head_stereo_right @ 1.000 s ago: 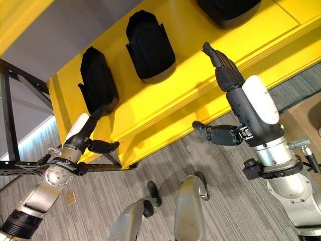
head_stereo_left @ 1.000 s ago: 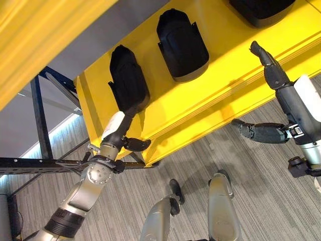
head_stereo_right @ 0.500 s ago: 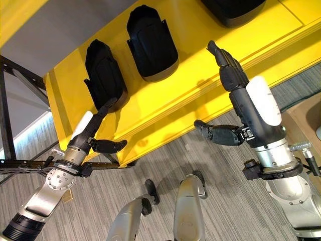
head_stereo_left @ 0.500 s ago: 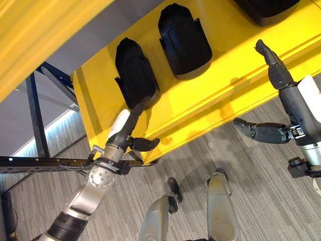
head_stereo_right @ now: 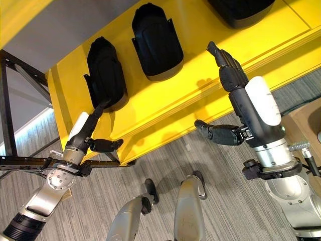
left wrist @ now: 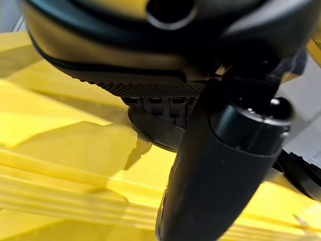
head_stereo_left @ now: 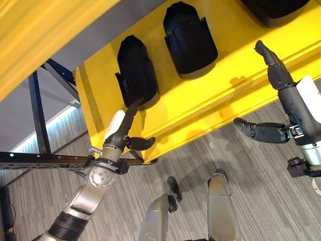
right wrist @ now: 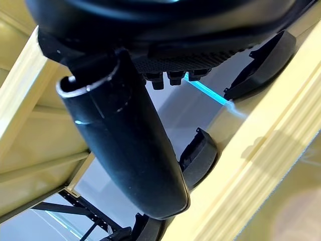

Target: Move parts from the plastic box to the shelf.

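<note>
Left eye view shows three black parts on the yellow shelf (head_stereo_left: pixel 200 100), lying in a row along its board. The first part (head_stereo_left: pixel 136 70) lies nearest the shelf's left end, a long, rounded black shell with a small tab on its side. The second part (head_stereo_left: pixel 189 40) lies just beside it, apart from it, wider and of the same dark plastic. The third part (head_stereo_left: pixel 276 9) is cut off by the picture's upper edge, so its shape cannot be told.

One left hand (head_stereo_left: pixel 124 131) reaches up from the lower left, its fingers straight and its fingertips touching the near end of the first part; its thumb sticks out sideways below the shelf's front edge, and nothing is clasped in it. The left wrist view shows that part's rounded dark end resting on the yellow board just past the hand.

One right hand (head_stereo_right: pixel 235 85) is raised at the right with its fingers straight and held together, pointing up over the shelf's front edge, well apart from the second and third parts. Its thumb is spread out to the side below the edge, and it holds nothing.

A black metal frame (head_stereo_left: pixel 40 125) stands at the shelf's left end, with one bar running level behind the left arm. Grey striped carpet floor (head_stereo_left: pixel 261 201) lies below.
</note>
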You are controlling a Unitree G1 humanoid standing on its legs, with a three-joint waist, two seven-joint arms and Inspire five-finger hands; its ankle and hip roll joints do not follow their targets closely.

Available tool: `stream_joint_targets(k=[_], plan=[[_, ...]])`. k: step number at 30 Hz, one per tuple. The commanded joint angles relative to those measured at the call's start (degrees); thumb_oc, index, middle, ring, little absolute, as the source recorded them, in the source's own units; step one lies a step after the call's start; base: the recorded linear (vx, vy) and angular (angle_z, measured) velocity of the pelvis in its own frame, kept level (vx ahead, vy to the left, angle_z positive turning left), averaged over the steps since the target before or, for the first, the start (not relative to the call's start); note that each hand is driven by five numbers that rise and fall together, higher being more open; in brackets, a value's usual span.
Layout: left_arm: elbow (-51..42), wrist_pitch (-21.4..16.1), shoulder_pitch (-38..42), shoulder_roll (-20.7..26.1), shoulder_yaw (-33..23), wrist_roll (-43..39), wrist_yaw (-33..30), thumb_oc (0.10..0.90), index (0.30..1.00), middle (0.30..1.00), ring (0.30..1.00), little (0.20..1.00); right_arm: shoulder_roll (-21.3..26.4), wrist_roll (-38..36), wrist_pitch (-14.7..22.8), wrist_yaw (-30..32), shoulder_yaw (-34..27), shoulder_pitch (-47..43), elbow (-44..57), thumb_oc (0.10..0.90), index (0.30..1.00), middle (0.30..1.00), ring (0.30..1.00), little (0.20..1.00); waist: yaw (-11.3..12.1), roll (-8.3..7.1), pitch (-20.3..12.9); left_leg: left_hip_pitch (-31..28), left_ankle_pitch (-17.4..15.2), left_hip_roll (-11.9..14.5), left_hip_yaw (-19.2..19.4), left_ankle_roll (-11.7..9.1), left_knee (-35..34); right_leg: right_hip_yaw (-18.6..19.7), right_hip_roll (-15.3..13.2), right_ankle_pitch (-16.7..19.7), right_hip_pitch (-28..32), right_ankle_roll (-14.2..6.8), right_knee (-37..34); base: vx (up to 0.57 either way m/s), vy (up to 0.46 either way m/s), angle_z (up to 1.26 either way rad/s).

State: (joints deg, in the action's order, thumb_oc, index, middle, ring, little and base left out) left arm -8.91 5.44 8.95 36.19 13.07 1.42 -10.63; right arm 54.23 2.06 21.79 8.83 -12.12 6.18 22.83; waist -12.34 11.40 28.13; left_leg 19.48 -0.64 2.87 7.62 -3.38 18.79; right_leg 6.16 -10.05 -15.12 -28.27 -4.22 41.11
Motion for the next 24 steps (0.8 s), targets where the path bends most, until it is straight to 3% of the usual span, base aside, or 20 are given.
stream_joint_targets(k=[1,9,17,24], plan=[[0.8,-0.3,2.3,-0.6,-5.2,-10.1,0.1,0.900,1.000,1.000,1.000,1.000,-3.3,-1.1,3.8,2.3,-2.2,-7.3,8.7,0.900,1.000,1.000,1.000,1.000,-0.9,-4.02,-1.5,-0.9,-8.0,-3.5,3.7,6.5,2.1,-6.8,3.6,-4.7,3.2,6.4,-0.2,0.02,0.020,0.04],[3.6,-2.4,-0.1,-5.8,-4.1,-21.6,2.4,0.900,1.000,1.000,1.000,1.000,-3.6,-1.7,4.2,0.7,-2.8,-7.5,8.5,0.900,1.000,1.000,1.000,1.000,-1.4,-3.99,-1.3,-0.9,-8.2,-3.2,4.1,6.4,2.6,-6.4,3.8,-4.8,3.4,6.9,0.1,0.00,0.003,0.00],[2.7,-5.0,-3.2,-8.2,-4.5,-23.1,3.7,0.900,1.000,1.000,1.000,1.000,-4.2,-1.0,4.7,1.6,-3.5,-6.3,9.6,0.900,1.000,1.000,1.000,1.000,-0.9,-4.54,-0.9,-0.6,-8.2,-2.9,4.1,6.5,2.7,-6.7,4.0,-4.7,3.4,7.1,-0.1,-0.01,-0.015,0.00],[-1.6,-3.5,-5.3,-7.6,-4.7,-25.1,5.6,0.900,1.000,1.000,1.000,1.000,-4.7,0.2,4.2,4.2,-2.8,-5.4,10.1,0.900,1.000,1.000,1.000,1.000,0.2,-5.11,-0.7,-0.1,-8.3,-2.8,3.7,6.7,3.2,-7.6,4.0,-4.5,3.9,7.1,-0.3,-0.02,-0.055,0.01]])
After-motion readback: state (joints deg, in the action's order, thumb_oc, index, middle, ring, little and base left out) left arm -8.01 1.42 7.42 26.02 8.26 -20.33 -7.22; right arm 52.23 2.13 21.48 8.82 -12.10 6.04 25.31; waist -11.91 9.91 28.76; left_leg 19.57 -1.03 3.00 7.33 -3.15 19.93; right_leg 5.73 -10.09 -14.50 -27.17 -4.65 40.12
